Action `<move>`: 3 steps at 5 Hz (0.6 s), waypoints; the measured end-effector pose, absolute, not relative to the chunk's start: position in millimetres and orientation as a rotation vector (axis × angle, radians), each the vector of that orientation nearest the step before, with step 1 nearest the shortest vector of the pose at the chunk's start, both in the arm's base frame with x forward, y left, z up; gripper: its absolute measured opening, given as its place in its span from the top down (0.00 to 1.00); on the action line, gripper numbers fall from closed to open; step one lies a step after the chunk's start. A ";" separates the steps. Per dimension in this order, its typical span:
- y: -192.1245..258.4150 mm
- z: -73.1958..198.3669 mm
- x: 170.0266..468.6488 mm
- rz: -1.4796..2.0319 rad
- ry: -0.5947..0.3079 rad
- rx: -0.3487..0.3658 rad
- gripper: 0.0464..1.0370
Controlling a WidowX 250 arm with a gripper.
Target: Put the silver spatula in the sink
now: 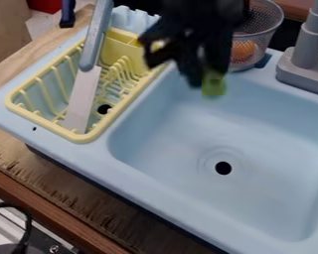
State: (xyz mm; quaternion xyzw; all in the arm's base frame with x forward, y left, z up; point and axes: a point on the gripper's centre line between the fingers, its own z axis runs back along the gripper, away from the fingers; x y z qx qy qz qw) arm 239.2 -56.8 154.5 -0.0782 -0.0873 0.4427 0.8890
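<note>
Spatula in the rack, left of the hand

Silver spatula (82, 99) lies tilted in the yellow dish rack (89, 136), on the left part of the light-blue sink unit (135, 183). Its blade points to the near end of the rack; its grey-blue handle (95, 37) slants up and away, running out past the far edge of the view. The basin (188, 129) is to its right.

Hand (192, 64) hangs at the far side, over the far left part of the basin as seen here. Spatula is to the left of it, the two apart, blade nearer than the hand. Hand is blurred: cannot tell whether it is wide or narrow. Green patch (213, 85) at its low end; cannot tell if that is part of the hand or something held.

Mesh basket (263, 31) stands far, just right of the hand, with an orange thing (242, 50) inside. Grey faucet (309, 54) at far right. Wooden surface (12, 72) carries the sink unit; black cable (28, 223) curves at near left.
</note>
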 end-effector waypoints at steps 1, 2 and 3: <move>-76.8 140.2 223.9 0.691 -0.152 -0.170 0.73; -103.2 122.9 227.0 0.474 -0.068 -0.130 0.73; -117.8 109.0 232.3 0.369 -0.010 -0.135 0.73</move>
